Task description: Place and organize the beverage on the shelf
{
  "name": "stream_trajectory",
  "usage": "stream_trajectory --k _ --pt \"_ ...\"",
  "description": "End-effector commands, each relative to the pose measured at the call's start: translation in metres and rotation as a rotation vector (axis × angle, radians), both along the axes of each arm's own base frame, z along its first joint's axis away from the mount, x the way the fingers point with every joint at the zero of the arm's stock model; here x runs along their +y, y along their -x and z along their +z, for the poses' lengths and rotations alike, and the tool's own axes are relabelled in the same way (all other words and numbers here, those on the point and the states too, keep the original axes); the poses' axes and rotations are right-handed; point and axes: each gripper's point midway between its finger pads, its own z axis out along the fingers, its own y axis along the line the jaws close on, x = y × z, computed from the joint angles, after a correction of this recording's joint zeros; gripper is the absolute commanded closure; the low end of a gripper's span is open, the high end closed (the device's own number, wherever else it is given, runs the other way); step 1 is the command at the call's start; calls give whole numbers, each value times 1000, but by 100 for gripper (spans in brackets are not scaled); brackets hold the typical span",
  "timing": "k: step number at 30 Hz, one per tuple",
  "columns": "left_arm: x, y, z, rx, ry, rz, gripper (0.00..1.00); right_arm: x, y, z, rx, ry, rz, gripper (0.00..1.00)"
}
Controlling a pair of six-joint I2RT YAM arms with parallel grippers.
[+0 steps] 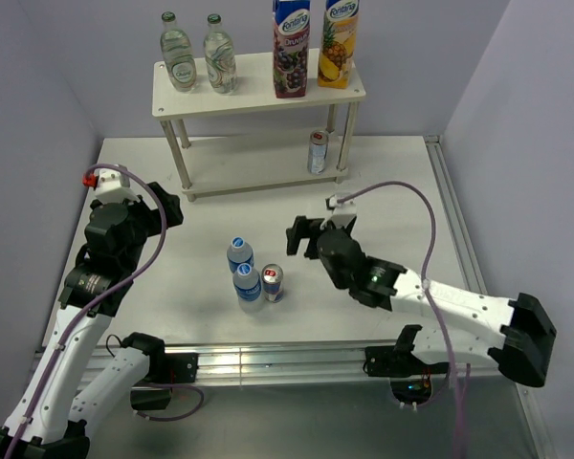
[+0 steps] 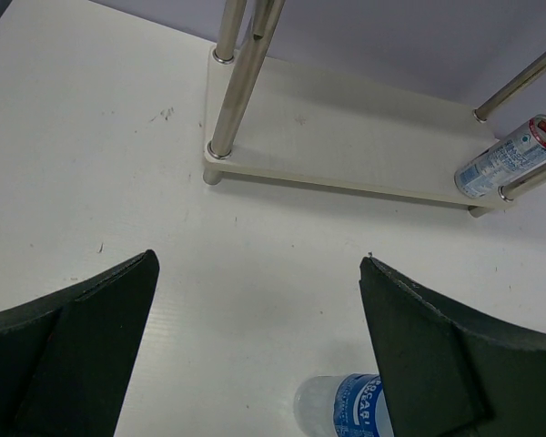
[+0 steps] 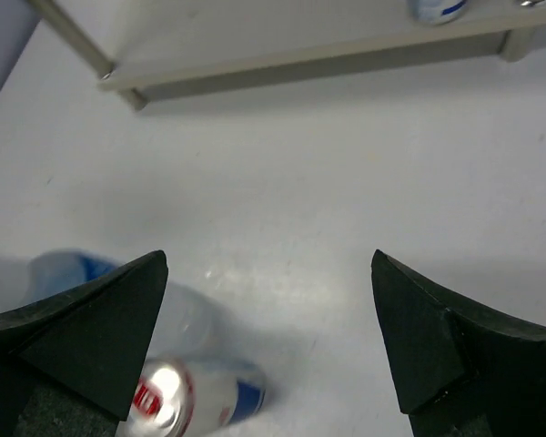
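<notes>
White matte table (image 1: pixel 392 191), aluminium rail (image 1: pixel 268 356) along its near edge; pale lilac walls (image 1: pixel 48 67) on three sides. Shelf (image 1: pixel 258 88) stands at the far edge, left of centre. Top tier holds two glass bottles (image 1: pixel 179 53) and two juice cartons (image 1: pixel 291 48); lower tier holds the shelved can (image 1: pixel 317 151) at its right end. Two water bottles (image 1: pixel 240 254) and a loose can (image 1: pixel 273 282) stand close together between the arms. Left gripper (image 2: pixel 257 262) and right gripper (image 3: pixel 268 259): fingers spread wide, nothing between
</notes>
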Motion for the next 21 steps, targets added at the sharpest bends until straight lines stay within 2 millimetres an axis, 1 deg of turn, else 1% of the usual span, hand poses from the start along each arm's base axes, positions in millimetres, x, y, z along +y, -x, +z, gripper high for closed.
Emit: stream_trajectory --k 1,2,3,4,5,6,7,9,10,11,12,13,14,15,16,17,18,19,21 --pt "1 -2 9 -35 -4 -3 1 0 38 -9 23 29 22 0" --pt "1 -2 8 -35 -2 -2 1 0 47 -7 28 12 40 0" --pt "2 -2 9 -38 -2 1 1 2 55 -10 43 -10 51 0" --pt "2 -2 10 -40 -3 0 1 6 69 -20 59 0 93 0" --pt "2 -2 10 -41 -2 0 1 9 78 -20 65 -18 125 0" --pt "2 -2 10 -40 -2 0 1 11 85 -25 81 -39 128 0" --pt "2 -2 9 -38 -1 1 1 15 101 -36 101 -15 167 0" --pt "2 -2 9 -38 -1 -1 1 18 113 -46 121 -10 181 0" --pt "2 -2 9 -37 -1 -1 1 20 120 -56 140 -17 190 0" --pt "2 -2 8 -35 -2 -1 1 28 133 -60 145 -17 237 0" --pt "1 -2 9 -35 -1 -2 1 34 140 -64 155 -31 263 0" --pt "1 -2 9 -38 -2 -4 1 40 145 -69 163 -49 283 0" --pt "2 -2 8 -34 -2 -1 1 45 148 -77 174 -35 294 0" --pt "2 -2 9 -35 -1 -1 1 50 151 -80 178 -40 309 0" --pt "2 -2 9 -36 1 1 1 56 152 -86 179 -39 314 0" --pt "3 -2 9 -38 1 1 1 59 151 -88 177 -37 315 0" --pt "3 -2 9 -38 0 1 1 60 151 -93 173 -4 323 0" --pt "2 -2 9 -38 0 -1 1 72 150 -92 161 -26 333 0" --pt "2 -2 8 -33 -1 -1 1 79 146 -92 132 7 343 0"
